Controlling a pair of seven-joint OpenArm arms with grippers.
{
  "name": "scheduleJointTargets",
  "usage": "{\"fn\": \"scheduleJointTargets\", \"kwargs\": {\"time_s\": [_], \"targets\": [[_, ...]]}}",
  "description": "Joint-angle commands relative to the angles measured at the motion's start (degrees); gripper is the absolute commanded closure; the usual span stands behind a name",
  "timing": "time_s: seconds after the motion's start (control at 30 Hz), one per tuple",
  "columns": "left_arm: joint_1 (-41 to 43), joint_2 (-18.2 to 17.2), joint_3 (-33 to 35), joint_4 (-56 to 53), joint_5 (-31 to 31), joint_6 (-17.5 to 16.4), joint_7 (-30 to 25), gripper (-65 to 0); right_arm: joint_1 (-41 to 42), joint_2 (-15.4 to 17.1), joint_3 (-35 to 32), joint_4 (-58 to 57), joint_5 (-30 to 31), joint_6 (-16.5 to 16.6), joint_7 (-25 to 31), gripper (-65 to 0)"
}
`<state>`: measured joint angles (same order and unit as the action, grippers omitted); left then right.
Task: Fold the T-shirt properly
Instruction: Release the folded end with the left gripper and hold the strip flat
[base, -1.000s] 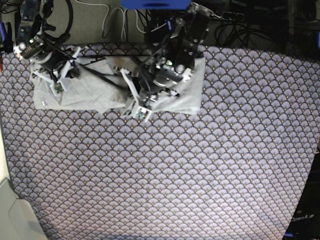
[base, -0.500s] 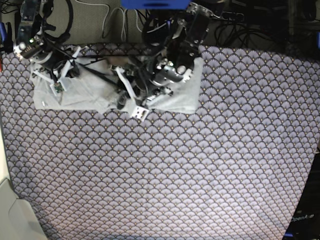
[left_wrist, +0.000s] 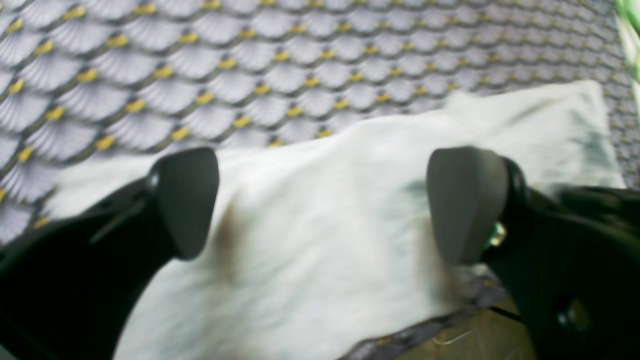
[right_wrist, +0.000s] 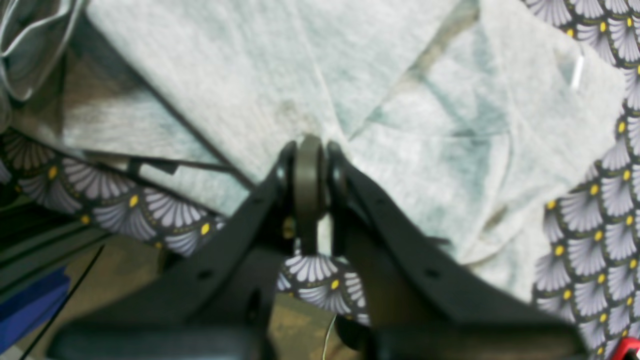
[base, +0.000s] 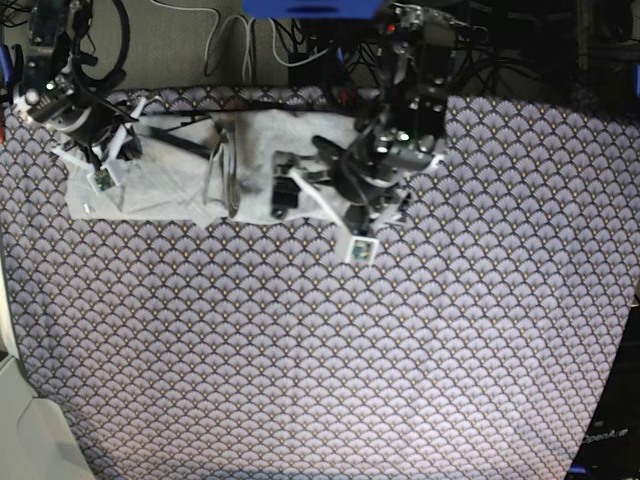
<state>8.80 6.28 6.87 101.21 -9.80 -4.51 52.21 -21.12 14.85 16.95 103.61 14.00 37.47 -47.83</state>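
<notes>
The pale grey T-shirt (base: 170, 180) lies folded in a flat strip at the back left of the fan-patterned tablecloth (base: 330, 350). My left gripper (left_wrist: 325, 205) is open just above the T-shirt (left_wrist: 320, 260), with nothing between its fingers; in the base view the left gripper (base: 300, 178) hangs over the strip's right part. My right gripper (right_wrist: 310, 150) is shut, its tip raised over the creased T-shirt (right_wrist: 425, 165) close to the table's back edge. I cannot tell whether cloth is pinched in it. In the base view the right gripper (base: 120, 140) sits over the strip's left end.
Cables (base: 230, 50) and dark gear run behind the table's back edge. A beige surface (base: 25, 430) borders the front left corner. The left arm's body (base: 400, 140) covers the shirt's right end. Floor (right_wrist: 125, 280) shows past the cloth's edge.
My left gripper has opened and let go of the T-shirt, and its arm has swung right in the base view and toward the front. The right arm has shifted slightly to the left in that view, still shut.
</notes>
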Motion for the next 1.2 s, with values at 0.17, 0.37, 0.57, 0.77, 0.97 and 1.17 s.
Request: {"fn": "scheduleJointTargets", "kwargs": {"time_s": [0.17,0.37,0.57,0.77,0.97,1.17], "targets": [[1.44,-3.87,-3.67,-0.15,-3.43,-0.19,-0.64,-65.0,1.21,0.93,2.35,1.13,0.64,-0.07,0.93,-4.0],[0.92,-5.36,-6.21,-2.97,-9.05,-0.19,-0.64,-65.0,3.32,1.19,5.86,1.13,0.73,0.11,0.84,-5.2],[0.83,-5.45,-6.39,-3.58,-9.67,-0.19,-1.08,-65.0,2.97,0.93,6.13,1.13,0.99,0.2,0.84,-21.9],[-0.31,-5.45,-6.3,-3.67,-9.76,-0.37,-0.73,-65.0,2.88,-0.21,7.36,1.22,0.99,2.53,0.84,-33.7],[-0.4,-5.45,-6.39,-3.67,-9.76,-0.54,-0.73,-65.0,6.4,0.4,13.07,0.69,1.08,2.53,-0.47,-33.8],[-0.23,-5.45,-6.39,-2.88,-9.76,-0.54,-0.64,-65.0,13.34,3.92,13.34,-4.23,0.99,2.53,-6.8,-33.7]]}}
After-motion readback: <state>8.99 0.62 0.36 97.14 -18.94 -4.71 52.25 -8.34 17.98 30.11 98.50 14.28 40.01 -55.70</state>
